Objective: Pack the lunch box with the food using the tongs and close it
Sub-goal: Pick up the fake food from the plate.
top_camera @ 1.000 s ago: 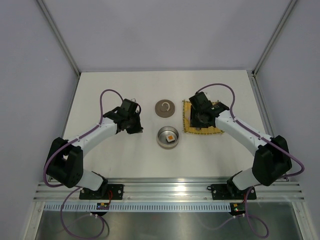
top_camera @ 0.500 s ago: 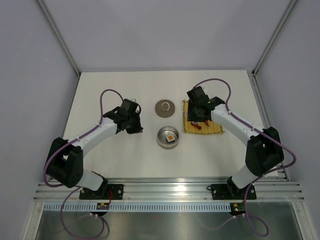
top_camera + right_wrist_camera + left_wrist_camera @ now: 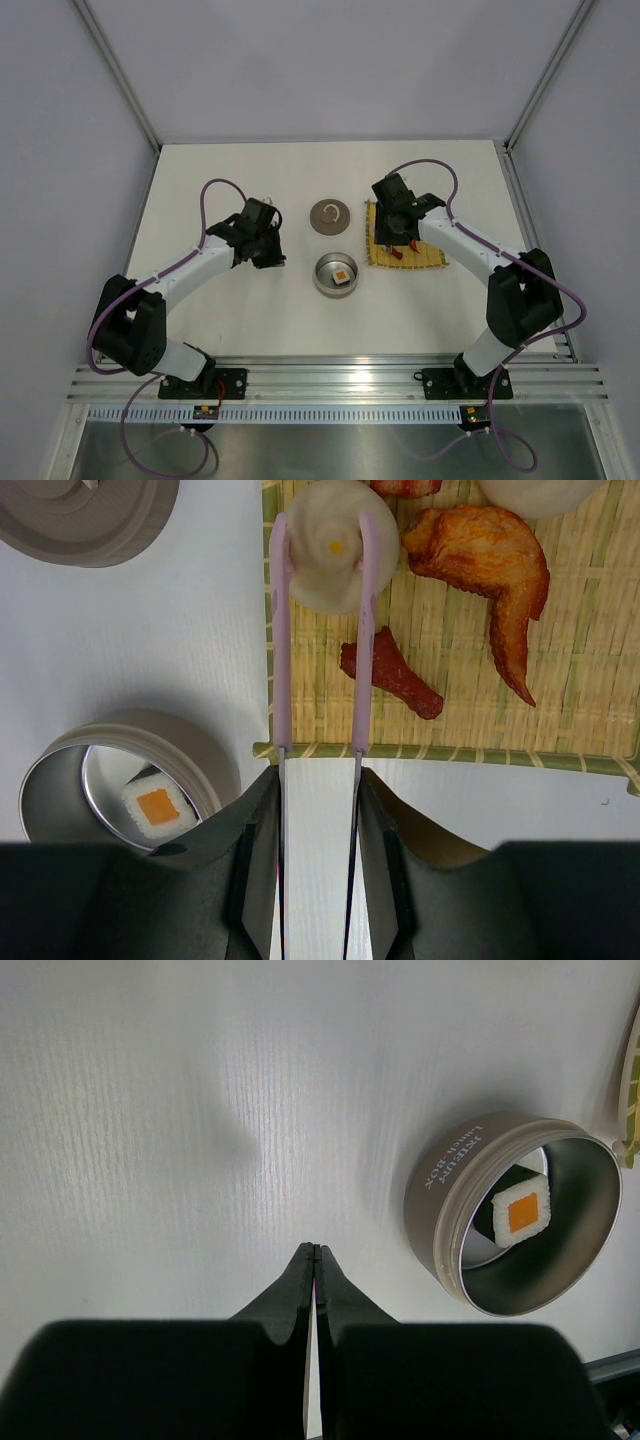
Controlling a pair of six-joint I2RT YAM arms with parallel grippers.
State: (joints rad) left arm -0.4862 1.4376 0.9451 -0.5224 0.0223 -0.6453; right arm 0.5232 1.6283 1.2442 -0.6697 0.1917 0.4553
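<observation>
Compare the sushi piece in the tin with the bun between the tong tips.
Shape: the white square sushi piece with an orange centre is boxy; the cream round bun is domed.
Place: the sushi piece lies in the round silver metal tin; the bun sits on the yellow woven mat.
Contact: the slim pink tongs flank the bun, not the sushi piece.
Both are pale food pieces.

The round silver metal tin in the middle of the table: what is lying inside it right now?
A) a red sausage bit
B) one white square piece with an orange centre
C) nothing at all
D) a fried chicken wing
B: both wrist views show the round silver metal tin holding just one white square sushi piece with an orange centre.
</observation>
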